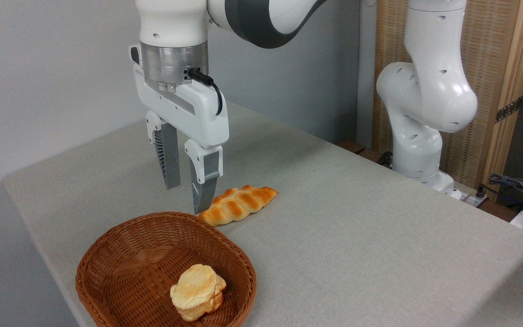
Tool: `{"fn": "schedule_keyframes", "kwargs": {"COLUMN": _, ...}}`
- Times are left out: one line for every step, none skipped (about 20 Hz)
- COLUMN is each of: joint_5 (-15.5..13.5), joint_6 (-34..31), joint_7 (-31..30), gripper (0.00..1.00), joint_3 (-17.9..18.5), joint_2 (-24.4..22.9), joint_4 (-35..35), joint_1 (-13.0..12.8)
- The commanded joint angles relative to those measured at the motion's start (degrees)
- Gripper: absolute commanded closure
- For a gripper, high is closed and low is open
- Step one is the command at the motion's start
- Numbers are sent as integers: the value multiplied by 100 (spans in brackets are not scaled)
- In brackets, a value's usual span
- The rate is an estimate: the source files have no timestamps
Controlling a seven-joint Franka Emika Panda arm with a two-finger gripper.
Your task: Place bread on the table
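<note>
Left to right. Brown woven wicker basket [125, 254] at the near left corner of the grey-beige cloth-covered table [357, 236]. The small pale-yellow lumpy bun [198, 291], the bread to move, lies inside the basket on its floor toward the right wall, not yet out. Two-finger gripper [188, 200] hangs above the basket's far rim, fingers apart, holding nothing. Orange-brown braided loaf [238, 204] lies on the cloth just right of the fingertips; not the target, avoid it.

Step in hand, as I judge: approach the bun. Shift toward the camera and centre over it, descend clear of the basket's right wall, close across the bun's narrow width, lightly since it looks soft.
</note>
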Motion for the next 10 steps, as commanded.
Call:
{"fn": "schedule_keyframes", "kwargs": {"joint_5": -36, "joint_6": 128, "joint_7": 45, "gripper": 0, "joint_3": 166, "joint_2": 90, "joint_4": 30, "joint_1": -37}}
{"fn": "schedule_keyframes", "kwargs": {"joint_5": -36, "joint_6": 225, "joint_7": 45, "gripper": 0, "joint_3": 237, "joint_2": 143, "joint_4": 12, "joint_1": -37}}
{"fn": "schedule_keyframes", "kwargs": {"joint_5": -36, "joint_6": 339, "joint_7": 54, "gripper": 0, "joint_3": 246, "joint_2": 230, "joint_4": 12, "joint_1": -37}}
{"fn": "schedule_keyframes", "kwargs": {"joint_5": -28, "joint_6": 418, "joint_7": 54, "gripper": 0, "joint_3": 255, "joint_2": 301, "joint_4": -6, "joint_1": -37}}
{"fn": "schedule_keyframes", "kwargs": {"joint_5": -19, "joint_6": 523, "joint_7": 62, "gripper": 0, "joint_3": 325, "joint_2": 380, "joint_4": -32, "joint_1": -37}}
{"fn": "schedule_keyframes", "kwargs": {"joint_5": -19, "joint_6": 646, "joint_7": 62, "gripper": 0, "joint_3": 404, "joint_2": 450, "joint_4": -67, "joint_1": -37}}
{"fn": "schedule_keyframes", "kwargs": {"joint_5": -19, "joint_6": 769, "joint_7": 71, "gripper": 0, "joint_3": 448, "joint_2": 520, "joint_4": -93, "joint_1": -37}}
{"fn": "schedule_keyframes", "kwargs": {"joint_5": -10, "joint_6": 892, "joint_7": 115, "gripper": 0, "joint_3": 492, "joint_2": 608, "joint_4": -128, "joint_1": -28}}
{"fn": "schedule_keyframes", "kwargs": {"joint_5": -10, "joint_6": 1015, "joint_7": 159, "gripper": 0, "joint_3": 562, "joint_2": 696, "joint_4": -146, "joint_1": -28}}
{"fn": "schedule_keyframes", "kwargs": {"joint_5": -10, "joint_6": 1086, "joint_7": 185, "gripper": 0, "joint_3": 589, "joint_2": 793, "joint_4": -146, "joint_1": -28}}
